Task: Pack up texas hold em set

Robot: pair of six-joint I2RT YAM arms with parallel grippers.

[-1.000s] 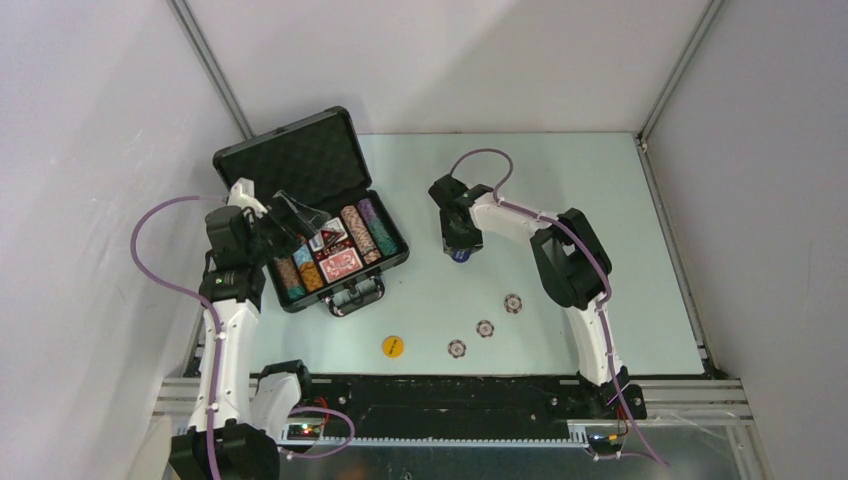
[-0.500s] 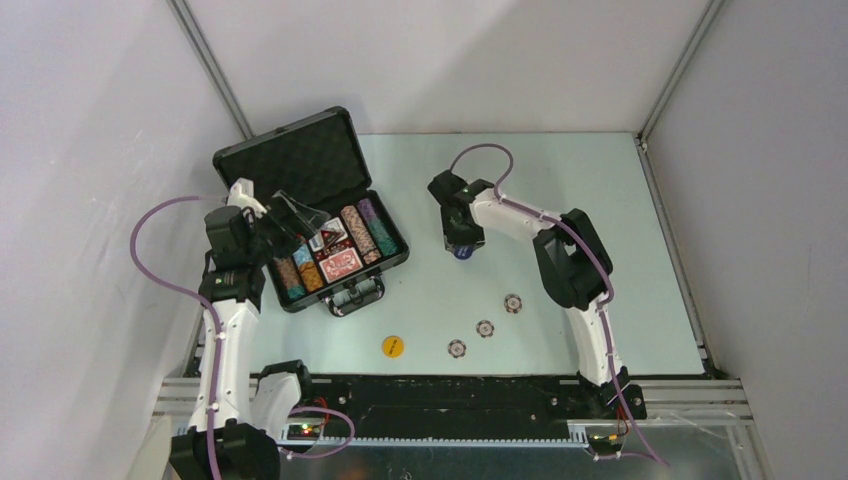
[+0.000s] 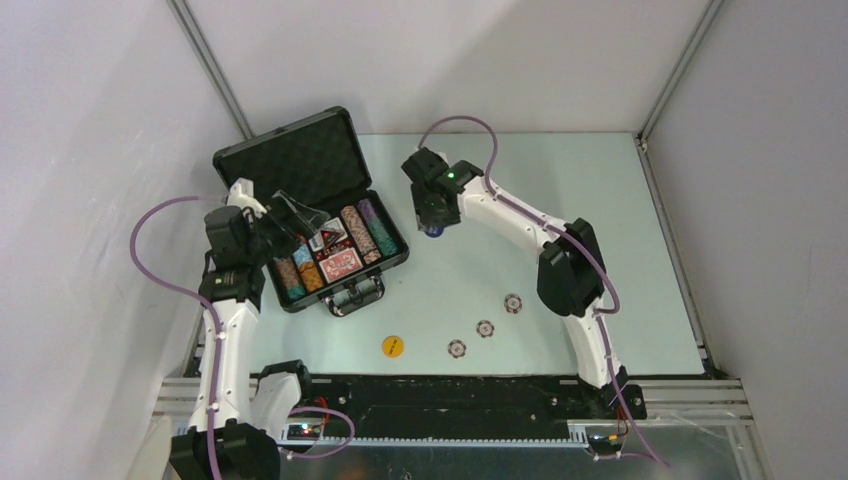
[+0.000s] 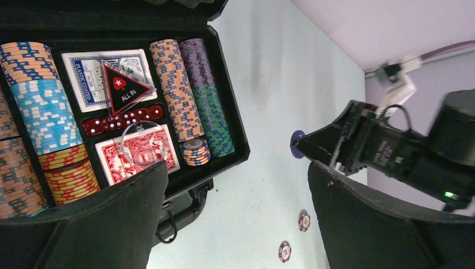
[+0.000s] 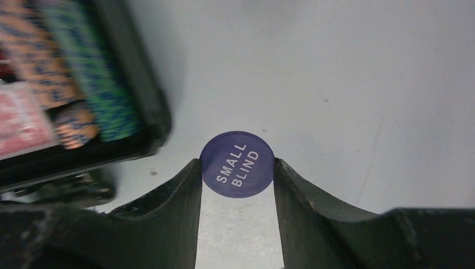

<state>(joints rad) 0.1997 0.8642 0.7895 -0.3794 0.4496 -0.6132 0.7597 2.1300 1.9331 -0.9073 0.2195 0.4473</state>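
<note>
Clamped by its rim in the right end effector (image 5: 237,168) — flat round purple disc (image 5: 237,159), just beside the hard black foam-lined case (image 3: 300,165) at the worktop's (image 3: 560,200) far-left corner; left end effector (image 4: 235,168) spread wide.

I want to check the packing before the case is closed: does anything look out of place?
Yes. Three striped chips and a yellow disc lie loose on the table, outside the open case. The right hand holds the blue SMALL BLIND disc by its edges, beside the case, not in it.
</note>
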